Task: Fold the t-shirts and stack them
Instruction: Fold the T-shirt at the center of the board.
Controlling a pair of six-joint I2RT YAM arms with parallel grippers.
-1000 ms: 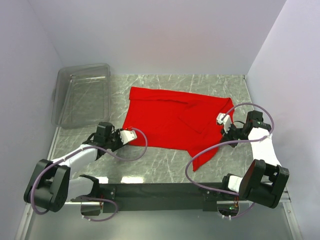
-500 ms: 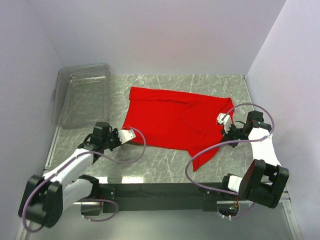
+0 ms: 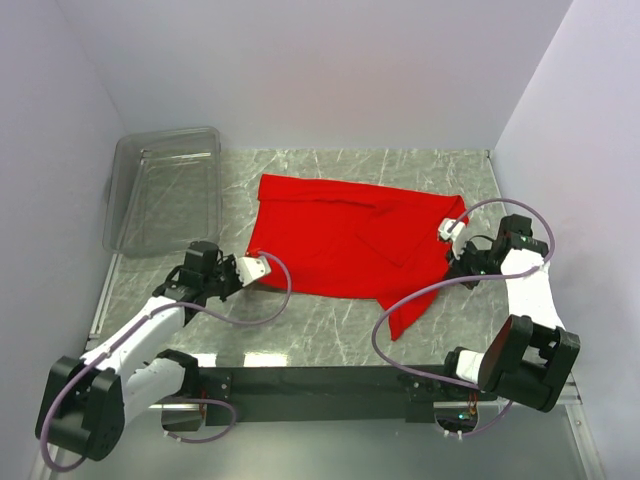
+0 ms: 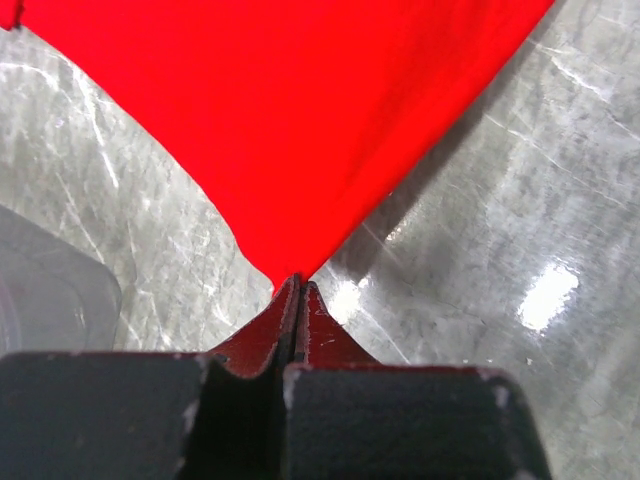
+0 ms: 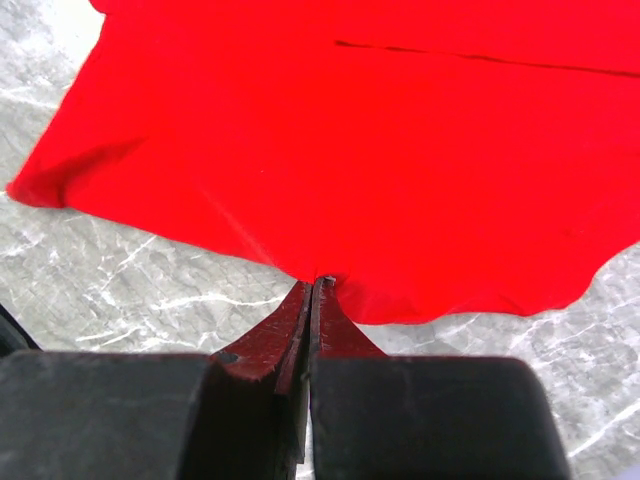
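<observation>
T-shirt [image 3: 345, 240] spread on surface [image 3: 330, 322] w/ L gripper [image 4: 298, 286] pinched shut on its left corner, R gripper [image 5: 318, 283] likewise on right edge.

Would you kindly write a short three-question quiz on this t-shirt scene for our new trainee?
1. True or false: the left gripper and the right gripper are each shut on an edge of the red t-shirt.
2. Where is the clear bin? A) on the t-shirt B) at the far left of the table, apart from the t-shirt C) at the far right.
3. Fill in: the gripper nearer the clear bin is the ___ one.
Key: 1 true; 2 B; 3 left.
</observation>
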